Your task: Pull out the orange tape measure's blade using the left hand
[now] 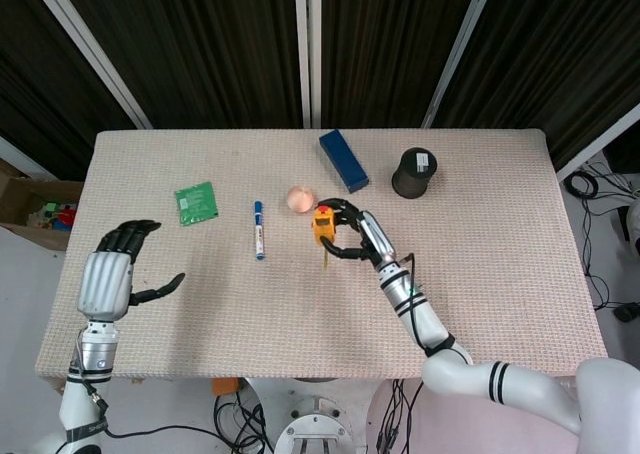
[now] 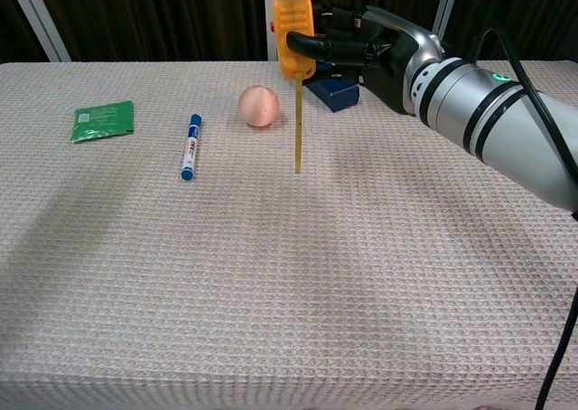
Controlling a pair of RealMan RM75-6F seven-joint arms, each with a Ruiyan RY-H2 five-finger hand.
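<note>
My right hand (image 2: 357, 47) grips the orange tape measure (image 2: 293, 33) and holds it above the table; in the head view the orange tape measure (image 1: 323, 223) sits in the right hand (image 1: 352, 234) near the table's middle. A length of yellow blade (image 2: 298, 125) hangs straight down from the case, its tip near the cloth. My left hand (image 1: 112, 279) hovers open over the table's near-left corner, far from the blade, with nothing in it. The chest view does not show the left hand.
A pink ball (image 2: 258, 106) lies just left of the hanging blade. A blue marker (image 2: 191, 145) and a green packet (image 2: 102, 121) lie further left. A blue box (image 1: 343, 159) and a dark cylinder (image 1: 415, 172) stand behind the right hand.
</note>
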